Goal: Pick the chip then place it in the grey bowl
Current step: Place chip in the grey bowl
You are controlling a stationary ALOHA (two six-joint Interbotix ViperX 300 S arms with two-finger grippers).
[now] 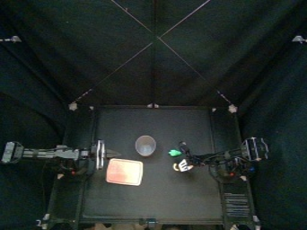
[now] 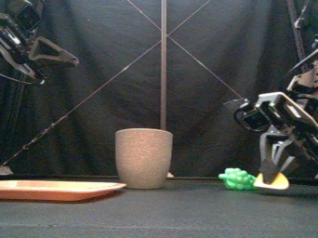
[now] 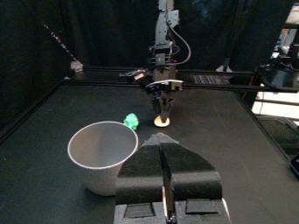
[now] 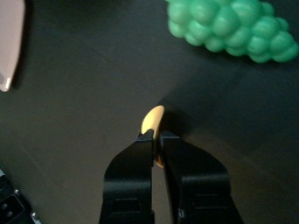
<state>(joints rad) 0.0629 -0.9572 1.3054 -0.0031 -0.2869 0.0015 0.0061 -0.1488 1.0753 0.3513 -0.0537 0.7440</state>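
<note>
- one grey cup (image 2: 143, 158)
- one pink tray (image 1: 124, 172)
- one yellow chip (image 4: 152, 121)
- one bunch of green toy grapes (image 2: 236, 178)
- two black arms, each with one gripper: left gripper (image 3: 162, 150), right gripper (image 4: 156, 138)

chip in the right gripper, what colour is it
Yellow. The chip shows best in the right wrist view, pinched by the right gripper.

Matt speckled grey cup (image 2: 144, 158) centre, smooth pink tray (image 2: 56, 190) lower left, glossy knobbly green toy (image 2: 237, 178), smooth yellow chip (image 2: 278, 183) lower right.
</note>
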